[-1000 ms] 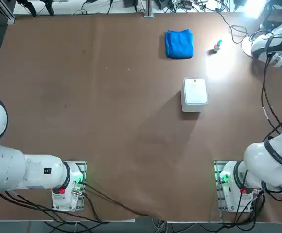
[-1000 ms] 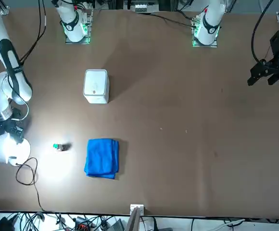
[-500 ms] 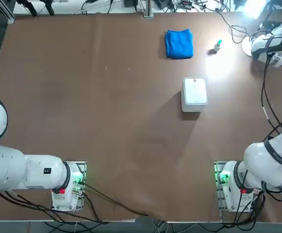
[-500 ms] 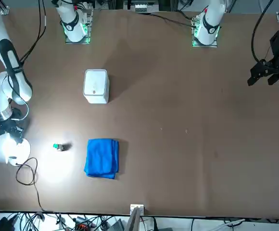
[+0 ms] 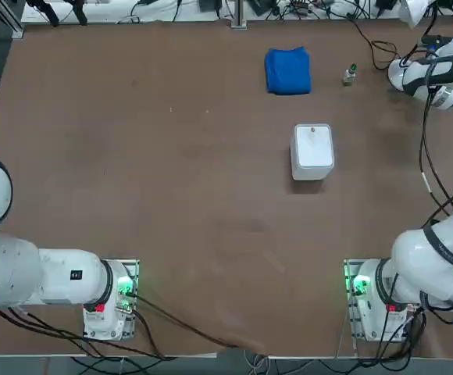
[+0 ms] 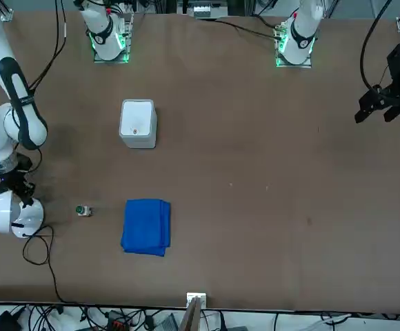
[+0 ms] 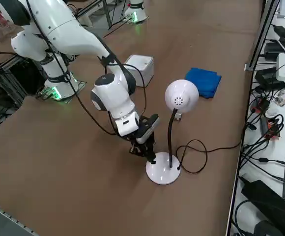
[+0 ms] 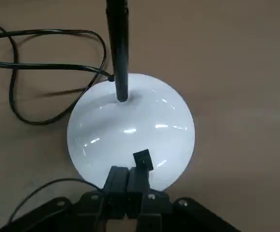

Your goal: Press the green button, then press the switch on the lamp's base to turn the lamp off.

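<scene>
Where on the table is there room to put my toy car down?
Big bare stretch left of the white box and blue cloth, down to the arm bases. Crowded at the far right corner: the green button, the lamp's base with its cord, and the right gripper shut on the base.

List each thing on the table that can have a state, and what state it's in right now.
lamp: off, no glow on the table.
lamp's base: flat on the table, cord attached.
right gripper: shut, tips on the base by the switch.
green button: upright, untouched.
blue cloth: folded.
white box: closed.
</scene>
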You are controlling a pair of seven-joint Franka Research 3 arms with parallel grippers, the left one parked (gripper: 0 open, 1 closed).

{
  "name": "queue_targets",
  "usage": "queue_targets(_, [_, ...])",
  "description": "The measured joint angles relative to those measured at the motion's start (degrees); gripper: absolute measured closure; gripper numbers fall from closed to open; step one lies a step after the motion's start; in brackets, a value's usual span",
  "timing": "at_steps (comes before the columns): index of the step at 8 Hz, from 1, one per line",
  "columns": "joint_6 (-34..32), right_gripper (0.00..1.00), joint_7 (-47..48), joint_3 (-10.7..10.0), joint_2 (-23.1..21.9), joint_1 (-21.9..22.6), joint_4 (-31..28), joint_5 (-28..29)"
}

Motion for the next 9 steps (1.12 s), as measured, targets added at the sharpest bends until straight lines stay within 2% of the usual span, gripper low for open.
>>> queue_targets(2, [-0.69, 0.99, 0.83, 0.22, -0.88, 0.19, -0.09, 0.0])
queue_targets(3, [-5.18, 0.99, 1.11, 0.33, -3.2, 0.25, -0.28, 0.01])
queue_targets(4, [-15.25, 0.99, 1.4, 0.32, -7.79, 0.2, -0.28, 0.07])
queue_targets(7, [-51.35, 0.98, 1.6, -0.12, -24.67, -0.1, -0.53, 0.45])
queue_targets(8, [-60.12, 0.97, 1.62, -0.1, -28.04, -0.08, -0.23, 0.5])
queue_targets(9, [-66.48, 0.92, 1.63, -0.03, -29.96, 0.0, 0.92, 0.77])
